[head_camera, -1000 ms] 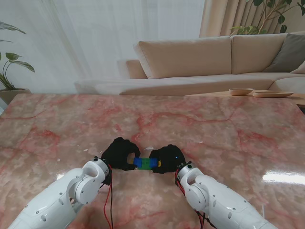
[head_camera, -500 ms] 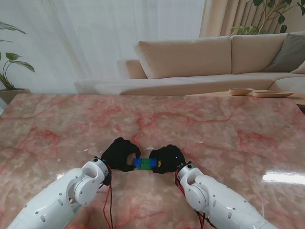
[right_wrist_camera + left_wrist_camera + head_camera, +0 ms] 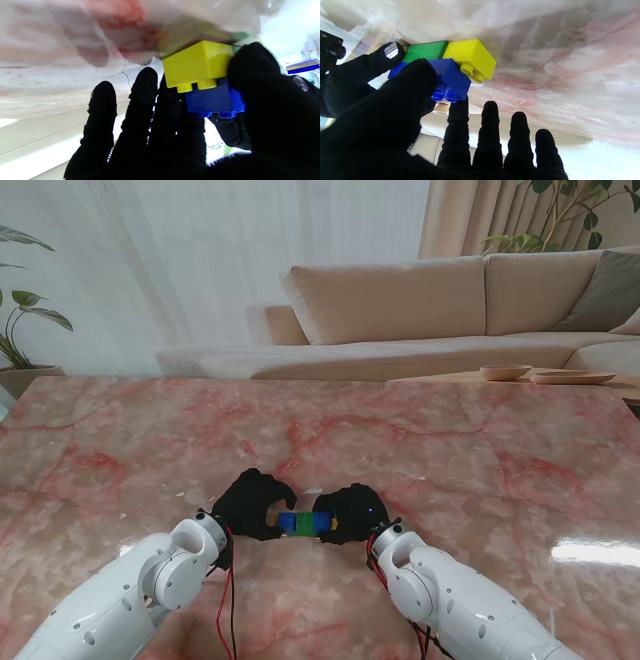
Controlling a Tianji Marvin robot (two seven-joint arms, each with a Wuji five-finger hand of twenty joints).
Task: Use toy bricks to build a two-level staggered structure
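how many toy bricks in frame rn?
3. The green plastic brick and yellow plastic brick sit side by side on the marble table; the blue plastic brick is stacked across their joint. More may be hidden under the hands.

Stand cam sits above my shoulders, looking down at the bench (image 3: 450,440) toward 12 o'clock. Both wrist cams look along my fingers, v. close, upside down; all three share the bricks (image 3: 300,522).

The left hand (image 3: 252,502) and right hand (image 3: 351,512) are hiding part of the bricks from the stand. The green brick (image 3: 425,50) is peeking out behind the blue brick (image 3: 450,75). The table (image 3: 50,37) is looking blurry.
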